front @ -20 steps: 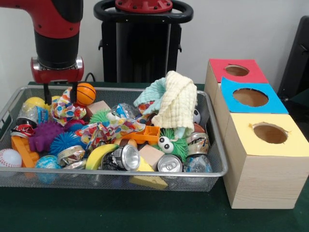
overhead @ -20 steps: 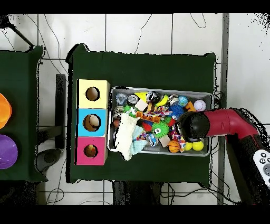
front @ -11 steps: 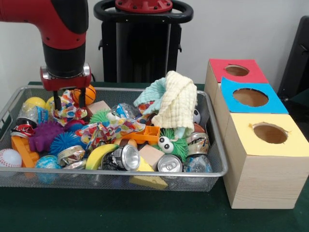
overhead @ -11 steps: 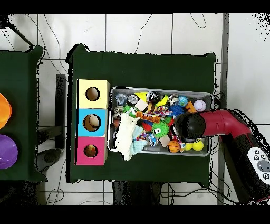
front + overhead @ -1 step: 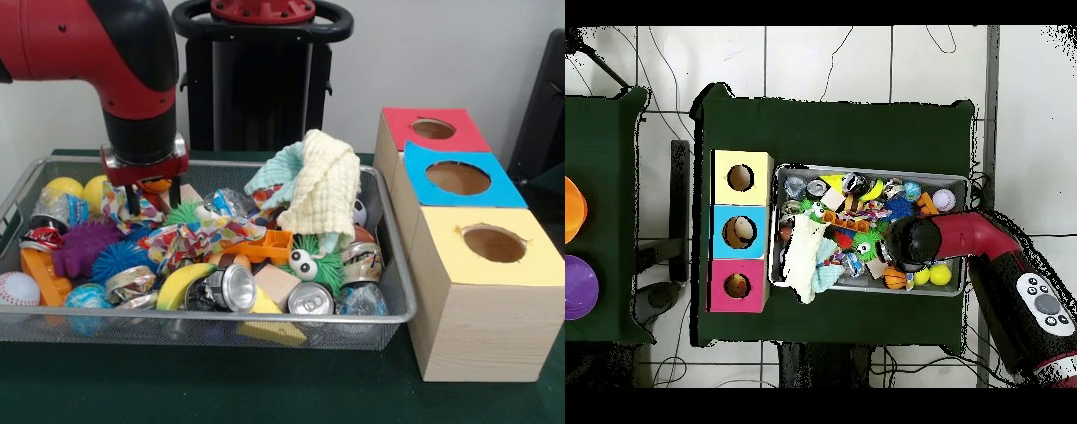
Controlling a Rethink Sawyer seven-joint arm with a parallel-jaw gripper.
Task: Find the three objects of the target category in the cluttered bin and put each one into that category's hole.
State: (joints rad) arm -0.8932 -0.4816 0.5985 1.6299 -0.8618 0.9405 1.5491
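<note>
End effector (image 5: pixel 146 200) lowered into the far-left part of the wire bin (image 5: pixel 388 265), fingers apart, in front of the orange ball (image 5: pixel 157 185), above the patterned wrapper (image 5: pixel 119 208). Cans (image 5: pixel 311 300) near the bin's front rim; no lettering legible. Boxes with red (image 5: pixel 433 129), blue (image 5: pixel 458 177) and yellow (image 5: pixel 494 243) holes beside the bin on the green surface (image 5: pixel 203 389).

White wall (image 5: pixel 441 53) behind green table (image 5: pixel 265 389). Black chair (image 5: pixel 543 97) right of table. From above: pale tiled floor (image 5: pixel 835 60), cables, second green table (image 5: pixel 600 140) with orange, purple bowls.
</note>
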